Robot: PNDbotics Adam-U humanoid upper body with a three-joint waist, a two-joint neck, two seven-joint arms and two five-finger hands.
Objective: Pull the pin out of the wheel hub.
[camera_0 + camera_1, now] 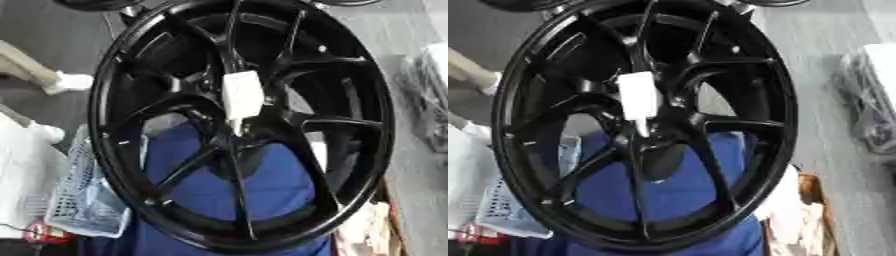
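Observation:
A large black alloy wheel [114,150] with thin spokes fills both views, tilted slightly. At its hub [234,137] sits a white pin [241,95]: a blocky white body with a narrower tip pointing down into the hub's centre. The same pin [638,95] shows left of centre in the right eye view. Neither of my hands appears in either view, and nothing touches the pin.
Blue cloth [262,185] lies under the wheel and shows between the spokes. A pale mesh basket [83,200] stands at the lower left beside white material [22,175]. Grey floor [420,165] runs along the right, with dark bagged items [872,115] there.

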